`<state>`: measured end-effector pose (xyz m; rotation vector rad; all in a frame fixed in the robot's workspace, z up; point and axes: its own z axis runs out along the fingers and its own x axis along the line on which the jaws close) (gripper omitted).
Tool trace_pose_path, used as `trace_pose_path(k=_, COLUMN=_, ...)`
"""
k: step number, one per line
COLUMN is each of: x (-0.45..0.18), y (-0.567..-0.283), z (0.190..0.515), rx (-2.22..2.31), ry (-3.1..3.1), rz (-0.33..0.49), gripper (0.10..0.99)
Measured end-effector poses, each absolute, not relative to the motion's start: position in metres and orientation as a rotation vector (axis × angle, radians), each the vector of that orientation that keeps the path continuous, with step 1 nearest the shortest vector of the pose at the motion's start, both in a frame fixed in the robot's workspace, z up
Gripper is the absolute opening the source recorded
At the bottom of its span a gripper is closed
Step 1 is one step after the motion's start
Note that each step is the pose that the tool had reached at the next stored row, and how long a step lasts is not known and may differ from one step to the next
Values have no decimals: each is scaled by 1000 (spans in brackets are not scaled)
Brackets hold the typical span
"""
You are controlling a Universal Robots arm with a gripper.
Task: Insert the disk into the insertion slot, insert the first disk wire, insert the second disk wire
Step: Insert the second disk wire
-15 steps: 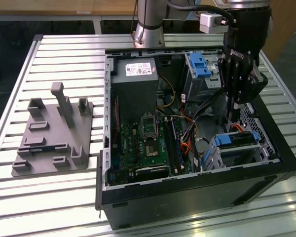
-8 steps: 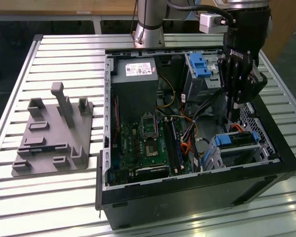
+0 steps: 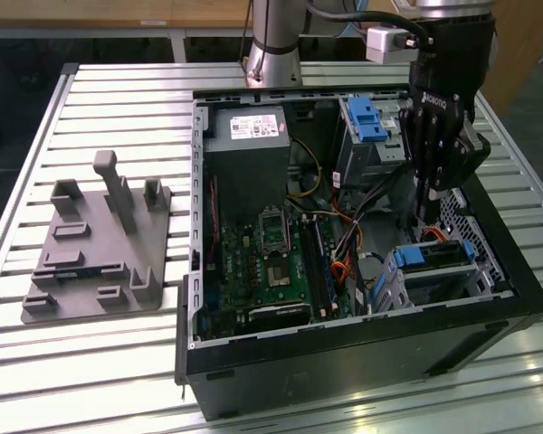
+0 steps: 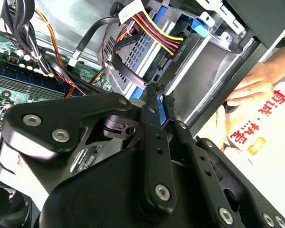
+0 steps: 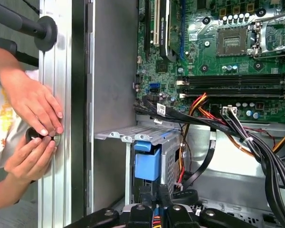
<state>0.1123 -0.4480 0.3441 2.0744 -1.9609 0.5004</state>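
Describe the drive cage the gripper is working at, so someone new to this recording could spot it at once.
Start from the open black computer case on the slatted metal table. Inside it, at the exterior view's right near the front wall, sits the insertion slot, a low grey metal cage directly below the gripper. Unlike the taller metal bay farther back, it holds the blue-framed disk.

Table [image 3: 118, 362]: a surface of ribbed, slatted aluminium profiles is seen, running from edge to edge in the exterior view.
Far edge of the table: a strip of light wooden furniture [image 3: 118, 14] is seen behind it.
Floor [image 3: 9, 99]: dark ground is seen past the table's edge at the exterior view's left.
Light: even, bright illumination is cast; soft reflections are carried by the metal slats.
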Motion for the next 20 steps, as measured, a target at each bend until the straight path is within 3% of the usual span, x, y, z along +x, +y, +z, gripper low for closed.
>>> trace_pose_path(k=3, x=112, y=-447, z=343, rx=2072, ry=-1945, rz=513, gripper=145)
trace_pose_path(k=15, x=112, y=-446, z=342, rx=2064, ry=-1917, rz=535, gripper=145)
trace_pose_path(k=20, x=117, y=-446, z=341, rx=2079, ry=-1930, rz=503, gripper=145)
